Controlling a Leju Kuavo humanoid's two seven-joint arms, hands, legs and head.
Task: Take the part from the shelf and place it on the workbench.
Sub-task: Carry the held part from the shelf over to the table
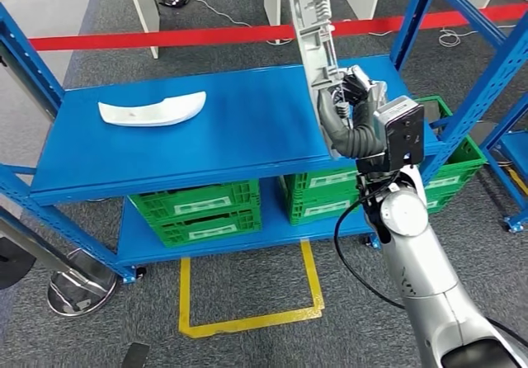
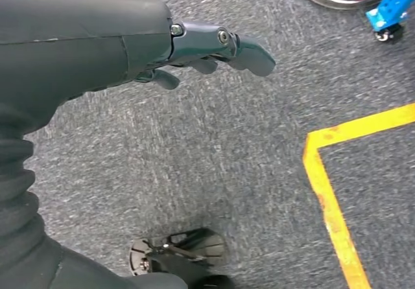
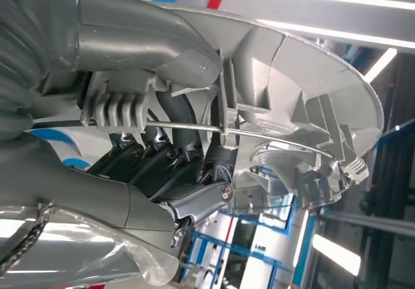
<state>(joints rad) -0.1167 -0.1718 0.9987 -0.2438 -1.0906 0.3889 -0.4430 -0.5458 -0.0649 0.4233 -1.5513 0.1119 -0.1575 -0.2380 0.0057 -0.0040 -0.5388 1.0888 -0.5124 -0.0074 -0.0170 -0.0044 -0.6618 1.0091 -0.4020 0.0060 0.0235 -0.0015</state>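
My right hand (image 1: 349, 116) grips the grey part (image 1: 314, 34) near its low end. The part is off the blue shelf (image 1: 186, 149) and stands almost straight up, long way pointing up and away from my hand. In the right wrist view my fingers (image 3: 161, 166) wrap one side & my thumb presses the other. Arm is bent, reaching fwd over the shelf edge. My left hand (image 2: 210, 46) hangs by the floor, holding nothing, fingers prob. loose and apart.
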